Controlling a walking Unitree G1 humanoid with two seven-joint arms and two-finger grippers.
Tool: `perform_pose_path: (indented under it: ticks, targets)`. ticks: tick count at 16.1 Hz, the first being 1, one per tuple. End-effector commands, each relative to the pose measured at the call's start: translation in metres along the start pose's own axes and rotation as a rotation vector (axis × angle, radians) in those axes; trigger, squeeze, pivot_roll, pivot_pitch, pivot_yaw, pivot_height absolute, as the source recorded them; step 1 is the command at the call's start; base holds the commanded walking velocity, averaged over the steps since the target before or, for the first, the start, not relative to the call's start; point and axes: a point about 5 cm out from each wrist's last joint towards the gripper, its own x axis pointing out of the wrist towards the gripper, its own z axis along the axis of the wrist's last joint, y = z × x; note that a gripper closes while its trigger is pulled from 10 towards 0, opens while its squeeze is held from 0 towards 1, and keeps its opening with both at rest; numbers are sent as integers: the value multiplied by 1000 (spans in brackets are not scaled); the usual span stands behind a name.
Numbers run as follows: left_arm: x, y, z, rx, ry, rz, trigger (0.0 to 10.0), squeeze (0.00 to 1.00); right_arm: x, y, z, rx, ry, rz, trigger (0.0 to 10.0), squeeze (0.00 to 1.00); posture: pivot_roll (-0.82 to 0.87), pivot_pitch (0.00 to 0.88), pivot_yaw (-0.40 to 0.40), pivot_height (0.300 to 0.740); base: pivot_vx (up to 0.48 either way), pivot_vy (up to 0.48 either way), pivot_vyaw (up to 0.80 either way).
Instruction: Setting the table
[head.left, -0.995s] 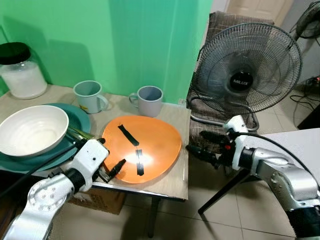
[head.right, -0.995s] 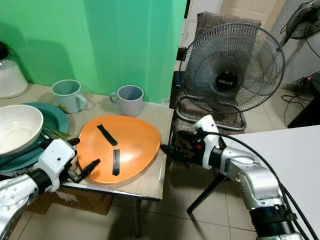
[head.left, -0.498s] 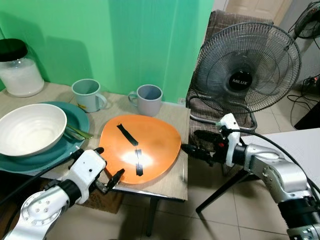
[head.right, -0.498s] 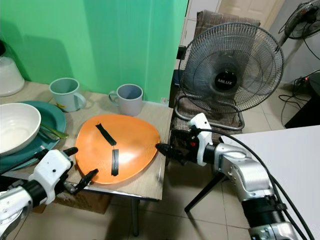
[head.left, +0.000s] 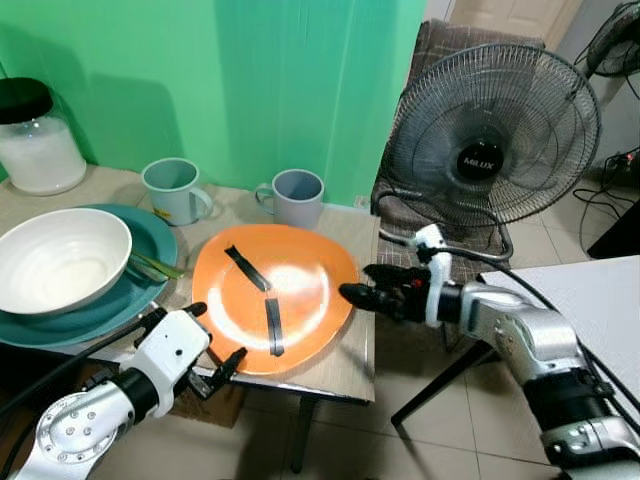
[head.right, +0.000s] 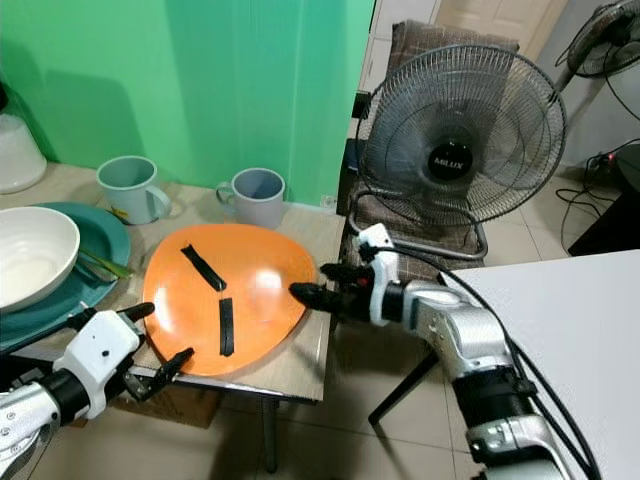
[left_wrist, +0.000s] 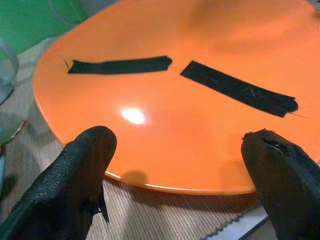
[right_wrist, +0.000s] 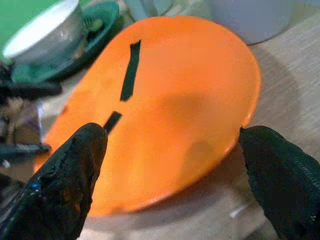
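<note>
Left eye view: the orange plate (head.left: 272, 308) lies at the table's (head.left: 352, 362) front corner. The left gripper (head.left: 212, 343), fingers apart, flanks its near rim; the right gripper (head.left: 362, 287), fingers apart, brackets its outer rim, just inside the table edge.

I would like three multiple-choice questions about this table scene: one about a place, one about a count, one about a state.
1. Where does the white bowl stand?
A. on the teal plate
B. on the orange plate
C. on the floor

2. How many mugs stand near the green wall?
A. one
B. two
C. four

3. How are the right gripper's jaws?
A. shut on a mug
B. shut on a spoon
C. open

Answers: 1 A, the teal rim shows around the bowl. 2 B, a blue-green mug and a grey mug. 3 C, the right wrist view shows its fingers apart before the orange plate.
</note>
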Motion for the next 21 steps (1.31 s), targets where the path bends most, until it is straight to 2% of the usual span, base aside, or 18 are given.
perform_pose_path:
  ticks: [1, 4, 5, 6, 10, 12, 17, 21]
  targets:
    - [0, -7, -12, -10, 58, -30, 10000, 0, -2, -5, 5, 53, -22, -16, 10000, 0, 1, 18, -114, 740, 0, 0, 0]
    - [0, -11, -14, -18, 59, -31, 10000, 0, 7, -10, 7, 78, -50, -64, 10000, 0, 0, 12, -124, 740, 0, 0, 0]
    - [0, -12, -15, -21, 60, -30, 10000, 0, 10, -12, 12, 139, -85, -76, 10000, 0, 1, 11, -132, 740, 0, 0, 0]
    - [0, -13, -16, -22, 60, -28, 10000, 0, 12, -12, 16, 203, -115, -59, 10000, 1000, 1, 11, -132, 740, 0, 0, 0]
    - [1, -15, -17, -28, 58, -18, 10000, 0, 17, -14, 21, 242, -127, -50, 10000, 1000, 3, 3, -151, 740, 0, 0, 0]
    - [1, -15, -18, -26, 57, -14, 10000, 0, 21, -14, 17, 238, -97, -46, 10000, 0, 4, 2, -152, 740, 0, 0, 0]
    - [2, -15, -18, -23, 53, -9, 10000, 0, 30, -12, 13, 262, -74, -42, 10000, 0, 2, 3, -155, 740, 0, 0, 0]
    - [3, -14, -18, -20, 48, -10, 10000, 0, 39, -4, 3, 291, -50, 17, 10000, 0, 4, 6, -149, 740, 0, 0, 0]
